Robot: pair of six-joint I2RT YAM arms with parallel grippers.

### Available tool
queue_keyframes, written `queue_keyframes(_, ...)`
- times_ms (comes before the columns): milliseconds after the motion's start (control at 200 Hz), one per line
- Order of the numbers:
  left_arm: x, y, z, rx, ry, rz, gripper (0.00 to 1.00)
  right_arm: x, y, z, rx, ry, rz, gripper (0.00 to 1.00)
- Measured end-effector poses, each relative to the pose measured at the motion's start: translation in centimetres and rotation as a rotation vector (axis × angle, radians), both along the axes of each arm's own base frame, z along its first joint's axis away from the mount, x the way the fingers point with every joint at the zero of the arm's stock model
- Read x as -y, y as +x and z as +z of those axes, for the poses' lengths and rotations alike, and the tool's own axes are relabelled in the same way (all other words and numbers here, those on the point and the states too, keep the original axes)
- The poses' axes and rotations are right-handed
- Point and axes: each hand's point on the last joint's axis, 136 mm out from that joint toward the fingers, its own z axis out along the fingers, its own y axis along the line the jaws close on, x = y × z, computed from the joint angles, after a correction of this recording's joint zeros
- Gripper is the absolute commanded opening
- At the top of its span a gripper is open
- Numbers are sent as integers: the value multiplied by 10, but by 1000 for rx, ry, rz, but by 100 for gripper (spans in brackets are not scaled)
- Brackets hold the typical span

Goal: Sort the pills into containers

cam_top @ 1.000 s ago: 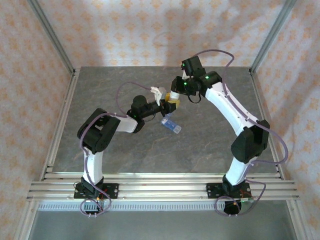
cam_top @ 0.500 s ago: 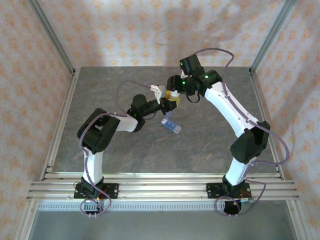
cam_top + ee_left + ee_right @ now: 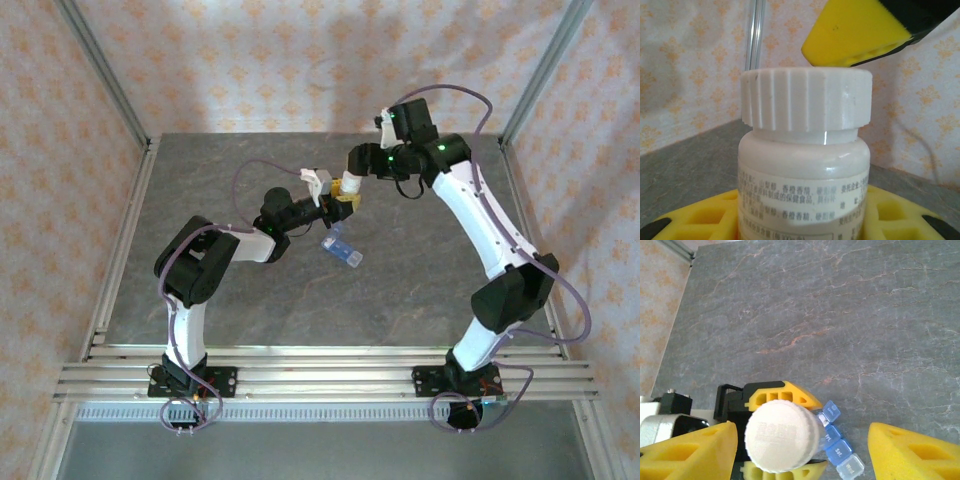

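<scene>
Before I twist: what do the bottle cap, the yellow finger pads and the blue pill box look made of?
Bottle cap: opaque white plastic, likely, semi-gloss; moulded ribs with a highlight.
Finger pads: matte yellow, probably foam or soft rubber; no shine, moulded pockets.
Pill box: translucent blue plastic, glossy; pale, partly see-through lids.
</scene>
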Motion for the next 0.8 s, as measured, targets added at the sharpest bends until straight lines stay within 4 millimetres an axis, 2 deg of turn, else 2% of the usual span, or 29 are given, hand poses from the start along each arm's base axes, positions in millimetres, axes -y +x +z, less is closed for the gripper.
queue_keyframes(365, 3, -2, 4, -5, -10, -27, 0, -16, -5, 4, 28, 38, 135, 64)
queue_keyframes(591, 3, -2, 8, 2, -16, -28, 0, -21, -2, -9, -3, 36, 154, 63)
queue_keyframes(801, 3, -2, 8, 3, -17, -28, 0, -23, 2, -22, -30, 28, 159, 55)
